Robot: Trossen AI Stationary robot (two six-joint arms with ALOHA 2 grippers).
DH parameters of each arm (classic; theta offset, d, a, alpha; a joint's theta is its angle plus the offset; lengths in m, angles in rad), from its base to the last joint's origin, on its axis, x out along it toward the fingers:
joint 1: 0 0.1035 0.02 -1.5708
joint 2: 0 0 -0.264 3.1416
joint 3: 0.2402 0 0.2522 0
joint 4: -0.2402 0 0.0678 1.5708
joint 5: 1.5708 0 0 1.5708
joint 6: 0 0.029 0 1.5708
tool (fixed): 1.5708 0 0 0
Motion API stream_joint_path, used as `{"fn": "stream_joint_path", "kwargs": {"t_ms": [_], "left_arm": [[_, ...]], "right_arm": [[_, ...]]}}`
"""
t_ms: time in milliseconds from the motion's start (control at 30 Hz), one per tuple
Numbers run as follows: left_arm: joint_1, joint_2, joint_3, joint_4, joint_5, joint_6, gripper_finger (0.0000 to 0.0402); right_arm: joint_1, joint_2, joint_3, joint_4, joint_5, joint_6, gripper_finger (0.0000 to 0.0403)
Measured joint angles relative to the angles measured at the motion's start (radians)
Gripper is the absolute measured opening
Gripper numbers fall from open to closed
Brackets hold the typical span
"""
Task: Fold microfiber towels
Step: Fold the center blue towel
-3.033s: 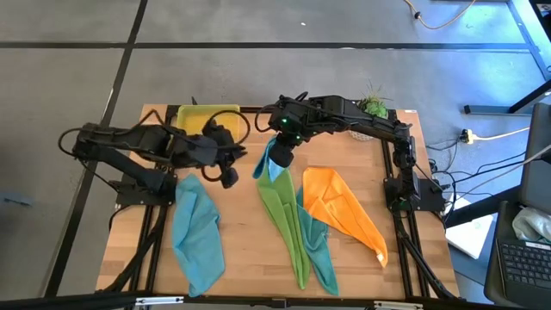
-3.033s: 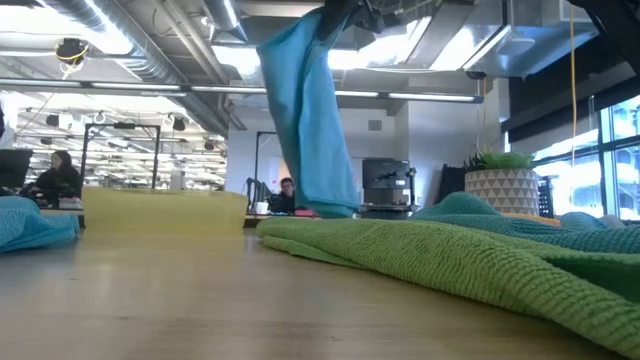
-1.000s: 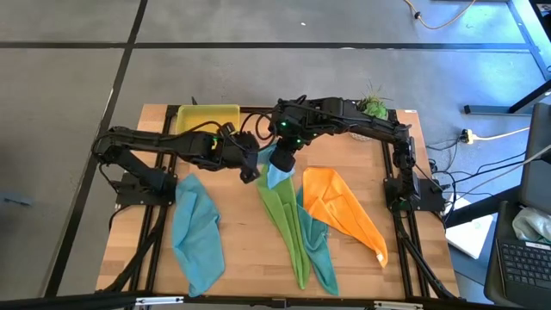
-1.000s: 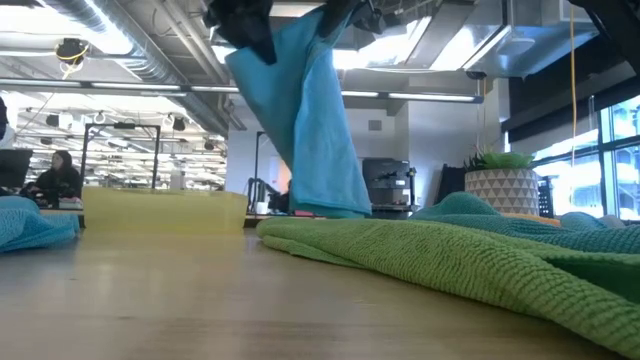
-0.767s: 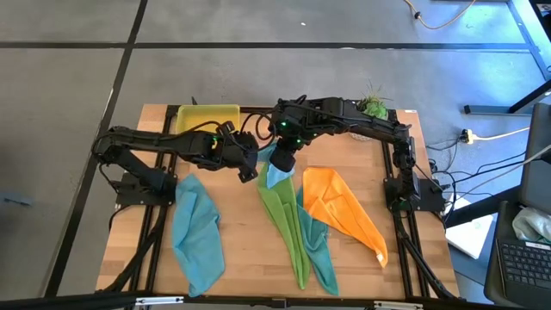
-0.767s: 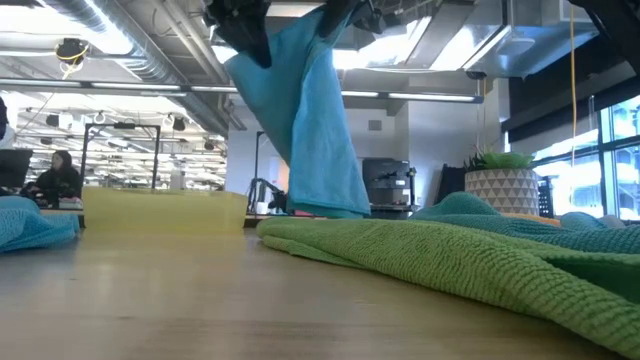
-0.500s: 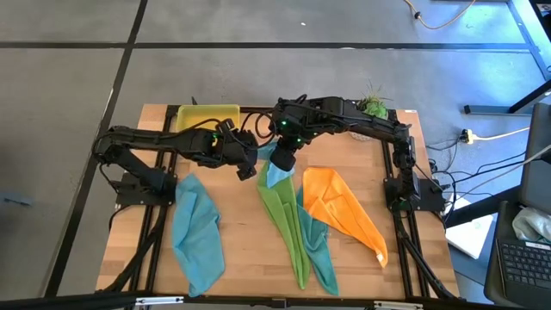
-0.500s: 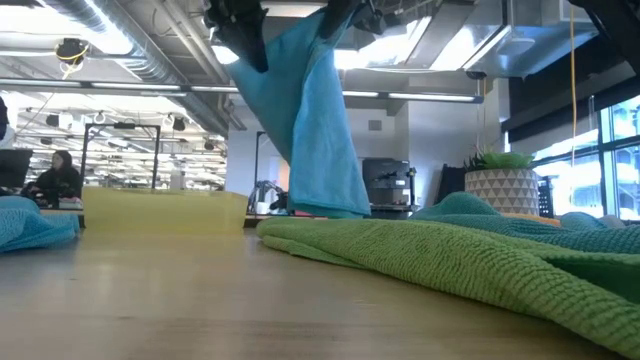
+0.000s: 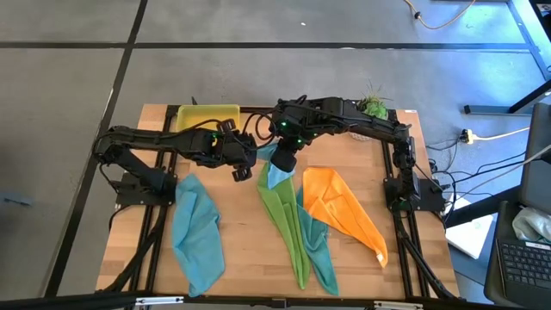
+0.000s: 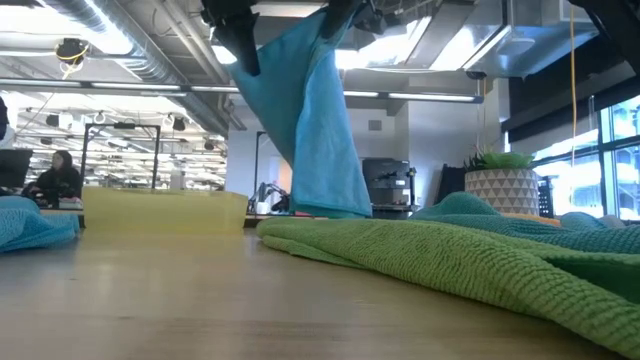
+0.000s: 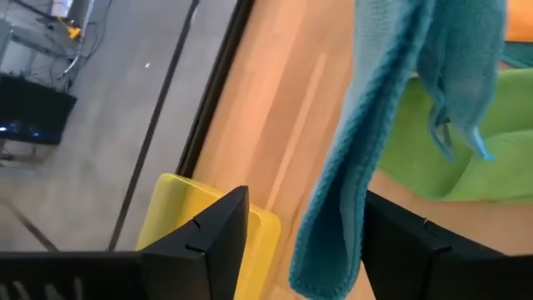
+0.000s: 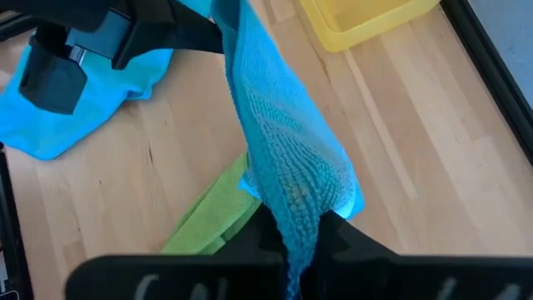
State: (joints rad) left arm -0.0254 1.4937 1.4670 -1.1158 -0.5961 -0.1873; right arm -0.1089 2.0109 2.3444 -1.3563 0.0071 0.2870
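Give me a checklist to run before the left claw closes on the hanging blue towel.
1. Right claw shut on the light blue towel: ok.
2. Towel hangs clear above the table: ok.
3. Left claw open: ok.
4. Towel edge lies between the left claw's fingers: ok.
5. Towel free of the lime green towel below: cannot tell.

No readable text, labels, brands or numbers anywhere. Towels plain, tray plain, white marks on the right claw unreadable, room behind too far off for any sign.
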Motion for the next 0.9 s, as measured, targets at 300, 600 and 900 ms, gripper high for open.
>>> {"fn": "stream_joint_path", "kwargs": {"t_ms": [300, 600, 900], "left_arm": [[0.001, 0.000, 0.000, -0.019, 0.084, 0.033, 0.0092], [0.002, 0.000, 0.000, -0.066, 0.084, 0.043, 0.0026], [0.047, -0.003, 0.000, -0.080, 0.118, 0.110, 0.0002]], "right_arm": [[0.002, 0.000, 0.000, -0.001, 0.000, -0.001, 0.0008], [0.003, 0.000, 0.000, -0.014, 0.000, -0.004, 0.0008], [0.003, 0.000, 0.000, -0.020, 0.002, -0.035, 0.0008]]}}
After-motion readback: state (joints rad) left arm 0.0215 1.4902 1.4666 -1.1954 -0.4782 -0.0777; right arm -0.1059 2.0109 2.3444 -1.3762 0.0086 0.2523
